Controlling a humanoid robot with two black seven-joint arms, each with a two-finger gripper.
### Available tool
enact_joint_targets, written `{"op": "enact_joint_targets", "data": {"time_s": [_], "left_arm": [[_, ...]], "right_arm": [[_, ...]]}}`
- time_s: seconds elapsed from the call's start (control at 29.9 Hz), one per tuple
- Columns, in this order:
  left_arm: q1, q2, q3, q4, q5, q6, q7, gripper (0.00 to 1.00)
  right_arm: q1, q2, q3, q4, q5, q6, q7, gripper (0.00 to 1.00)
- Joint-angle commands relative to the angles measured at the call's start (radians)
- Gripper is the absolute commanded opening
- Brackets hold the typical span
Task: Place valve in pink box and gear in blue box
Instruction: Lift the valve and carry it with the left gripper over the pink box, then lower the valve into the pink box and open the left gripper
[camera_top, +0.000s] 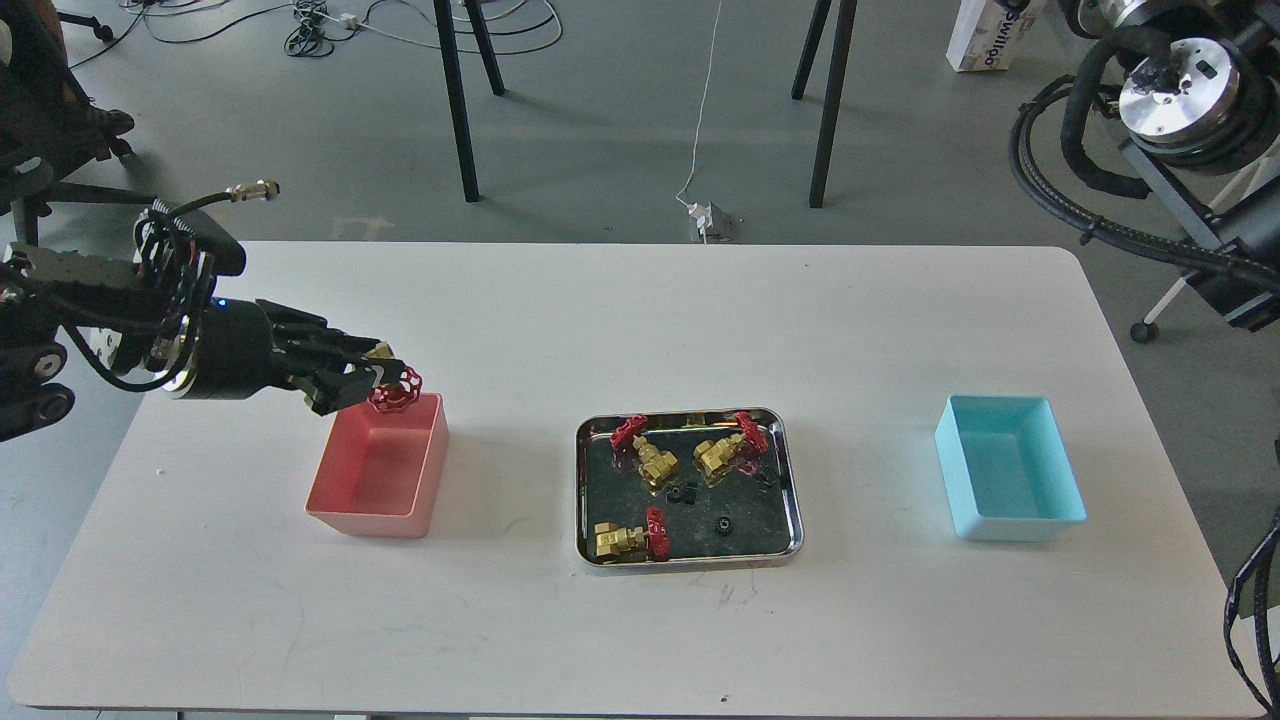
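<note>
While the left gripper (385, 385) pinches a valve (395, 385) just above the far rim of the pink box (345, 510), the delivery step appears in hand; next, release over the bin. Centre: steel tray (585, 500) holds three valves and small gears (682, 491). Right: blue box (1010, 528) sits empty. The right gripper is out of view.

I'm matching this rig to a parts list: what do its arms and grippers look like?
The left arm is black, built from chunky cylindrical segments with loose black cables looped around the wrist, a brass-tipped hose end above it and a small blue light on the body. Its left gripper has two dark fingers. The right arm shows a round silver metal end plate and thick black corrugated cable conduit; its gripper isn't visible.
</note>
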Motion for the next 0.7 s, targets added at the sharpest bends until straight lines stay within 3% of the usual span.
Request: {"op": "enact_joint_targets", "data": {"time_s": [0.0,0.13,0.67], "left_arm": [[0.066,0.006,-0.008,0.012,0.025,0.007,0.000,0.14],[0.101,-0.016,-0.007,0.050,0.024,0.048,0.000,0.14],[0.201,-0.157,-0.010,0.224,0.013,0.078,0.000,0.15]], "right_arm": [[-0.017,-0.006,0.003,0.002,0.000,0.002,0.001,1.00],[-0.028,-0.011,0.003,0.007,0.000,0.002,0.000,1.00],[-0.062,-0.015,0.011,0.009,0.000,0.004,0.000,1.00]]}}
